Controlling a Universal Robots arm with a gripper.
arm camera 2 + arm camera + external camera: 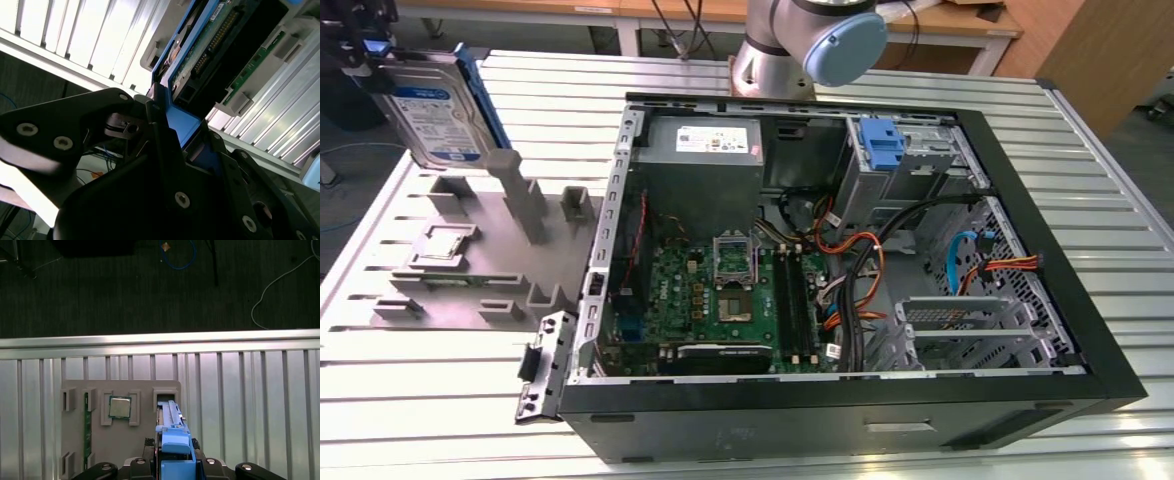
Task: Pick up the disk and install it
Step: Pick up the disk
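My gripper (161, 117) pinches hard drive (443, 115) by blue bracket (175, 442) edge only. Risk: drive pivots, slips; lower corner snags grey fixture post (523, 200).

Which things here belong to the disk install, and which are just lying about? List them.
Job: disk, clamped in the hand; open computer case.
Lying about: processor chip, memory stick, both in the grey holder; blue bracket in the case.
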